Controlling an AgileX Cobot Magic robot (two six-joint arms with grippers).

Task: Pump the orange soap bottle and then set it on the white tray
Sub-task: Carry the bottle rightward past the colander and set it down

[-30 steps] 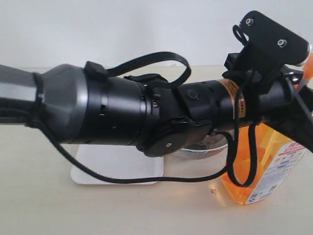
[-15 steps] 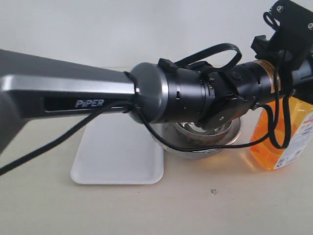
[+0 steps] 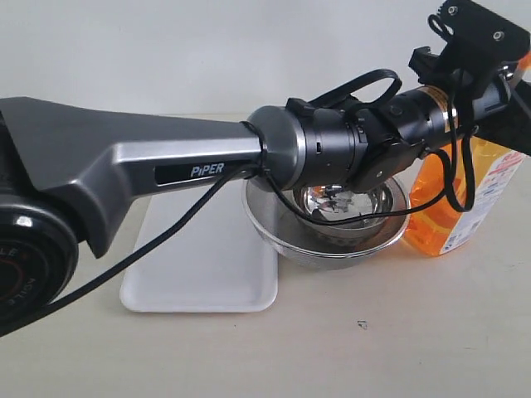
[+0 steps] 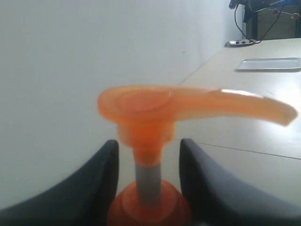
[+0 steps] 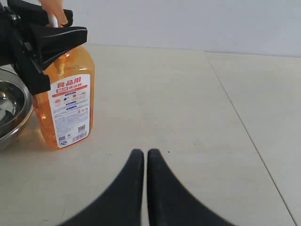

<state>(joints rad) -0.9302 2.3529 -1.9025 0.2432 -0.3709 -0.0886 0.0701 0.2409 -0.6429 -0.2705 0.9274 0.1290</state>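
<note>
Amber-orange liquid glows through the orange soap bottle (image 5: 66, 96), whose white label (image 5: 70, 113) carries red and blue print. Its pump head (image 4: 155, 106) is translucent orange above a pale grey-white stem (image 4: 148, 181). The white tray (image 3: 216, 282) is plain and unmarked, the nested bowls (image 3: 332, 240) mirror-bright silver, the worktop (image 3: 415, 332) pale beige. The left arm (image 3: 124, 162) is grey and black with white "PiPER" lettering. The left gripper (image 4: 148, 157) and right gripper (image 5: 141, 157) both have black jaws.

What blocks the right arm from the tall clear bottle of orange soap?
Probably nothing, so yes: open tabletop lies between the right fingers and the orange soap bottle, though left fingers hold its pump neck.
</note>
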